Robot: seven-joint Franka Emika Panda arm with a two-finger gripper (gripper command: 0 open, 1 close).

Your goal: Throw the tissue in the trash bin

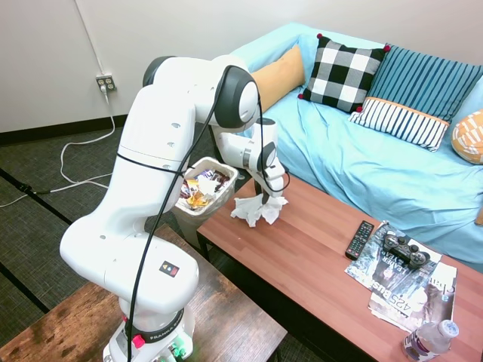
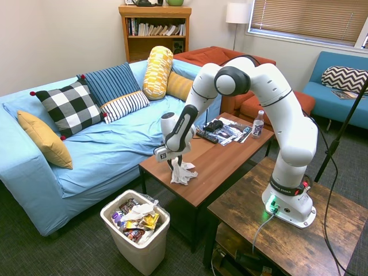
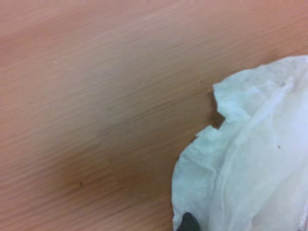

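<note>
Second exterior view: the gripper (image 2: 175, 163) pinches the top of the tissue (image 2: 183, 172), fingers clamped on it, near the coffee table's (image 2: 218, 164) end corner closest to the trash bin (image 2: 138, 234). The paper hangs with its lower folds apparently just touching the wood. Grasping looks done; lifting, carrying past the table edge to the wrapper-filled bin on the floor, and dropping remain.

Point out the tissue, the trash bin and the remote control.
tissue (image 2: 184, 173): second exterior view, crumpled white middle.
trash bin (image 2: 150, 248): second exterior view, front wall.
remote control (image 1: 360, 239): first exterior view, middle of its black body.
</note>
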